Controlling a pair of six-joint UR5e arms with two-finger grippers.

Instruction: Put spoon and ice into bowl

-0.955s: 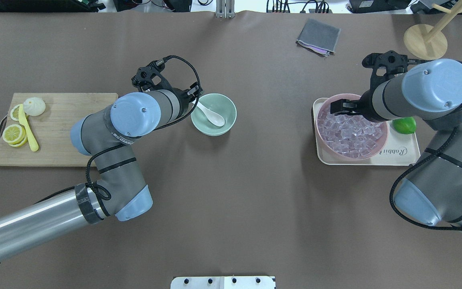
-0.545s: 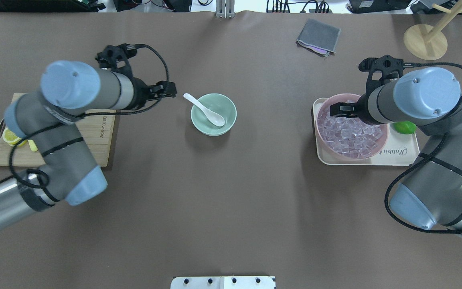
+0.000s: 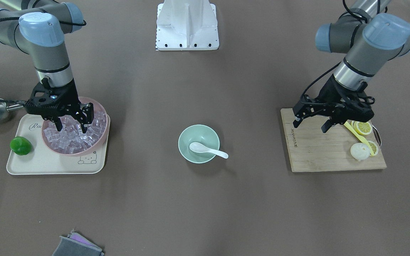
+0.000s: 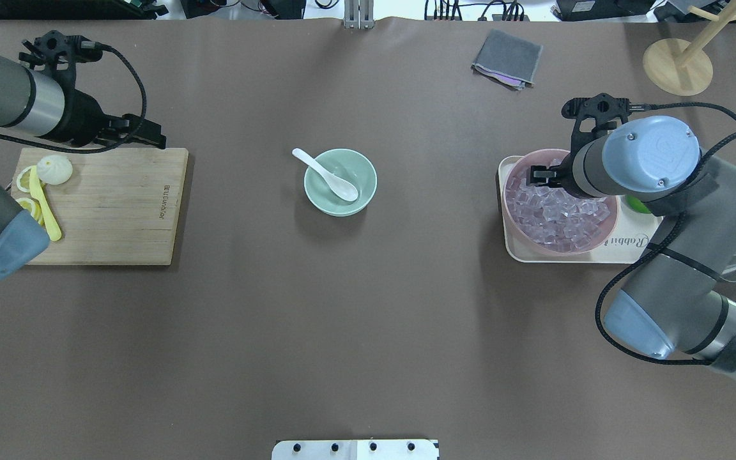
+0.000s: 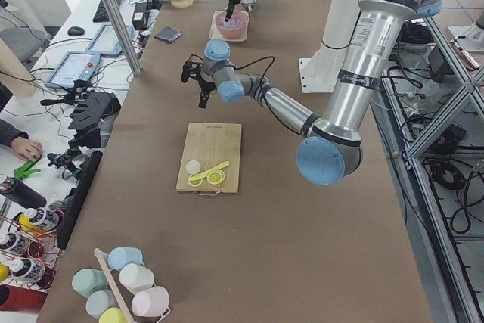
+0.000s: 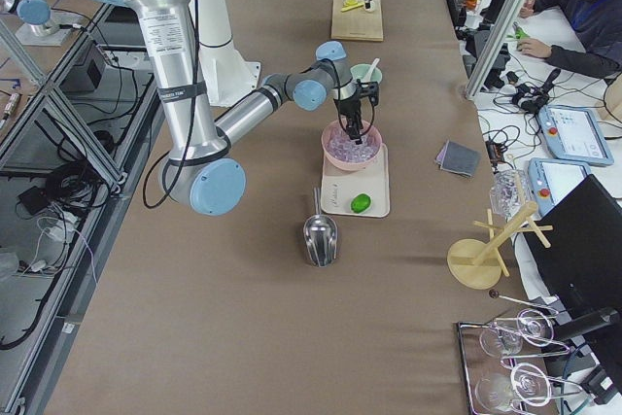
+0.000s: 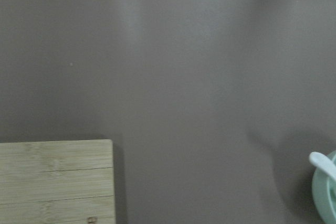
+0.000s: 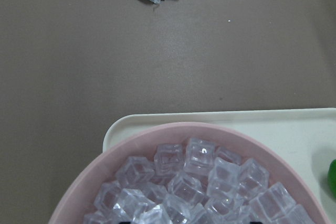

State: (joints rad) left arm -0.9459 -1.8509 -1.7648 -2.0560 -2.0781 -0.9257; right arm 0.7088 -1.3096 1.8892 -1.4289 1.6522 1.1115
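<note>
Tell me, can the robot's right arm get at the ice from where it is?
Probably yes. The right gripper hangs open directly above the pink bowl, right at the top of the heap of ice, with nothing in between.

You see a glossy white soup spoon and a plain matte mint-green round bowl. The heaped glassy ice cubes are colourless — their big round bowl pink, its rectangular tray cream.

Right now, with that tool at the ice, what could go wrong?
The ice is a glassy heap in the pink bowl; the open right tool may pinch several cubes or let one slip. The spoon overhangs the green bowl, so a careless drop might tip it out.
</note>
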